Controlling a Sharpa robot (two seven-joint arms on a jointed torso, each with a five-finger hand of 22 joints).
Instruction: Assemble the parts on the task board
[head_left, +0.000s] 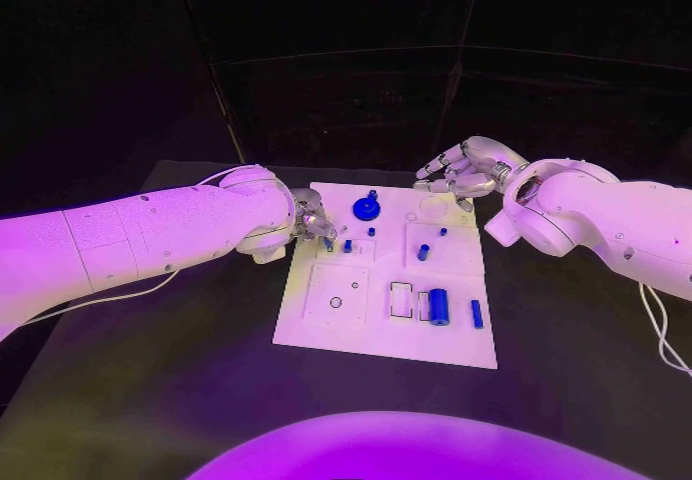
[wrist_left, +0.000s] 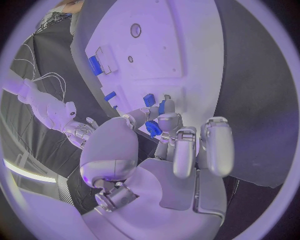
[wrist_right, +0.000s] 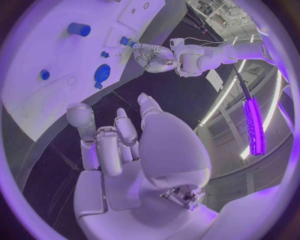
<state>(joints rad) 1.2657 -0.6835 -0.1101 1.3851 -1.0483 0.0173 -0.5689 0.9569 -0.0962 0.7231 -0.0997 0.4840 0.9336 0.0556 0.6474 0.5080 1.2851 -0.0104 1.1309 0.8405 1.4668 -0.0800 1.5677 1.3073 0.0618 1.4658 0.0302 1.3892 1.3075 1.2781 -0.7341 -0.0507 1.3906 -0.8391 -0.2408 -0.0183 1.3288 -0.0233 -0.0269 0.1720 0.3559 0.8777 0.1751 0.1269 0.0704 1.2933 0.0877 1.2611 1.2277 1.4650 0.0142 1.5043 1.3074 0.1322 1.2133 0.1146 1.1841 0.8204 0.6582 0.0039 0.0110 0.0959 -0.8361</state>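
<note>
Left hand (head_left: 307, 222) at task board (head_left: 361, 330) left edge, fingertips closing on small blue part (wrist_left: 152, 128); grip uncertain. Right hand (head_left: 464, 170) empty, fingers loosely curled, hovering off board's far right corner. Left nearer.

My left hand (head_left: 307, 222) covers the task board's (head_left: 378, 335) far left edge, so I cannot tell whether my fingers (wrist_left: 167, 121) touch the small blue part (wrist_left: 153, 129) there. The board's recess markings are too small to read.
</note>
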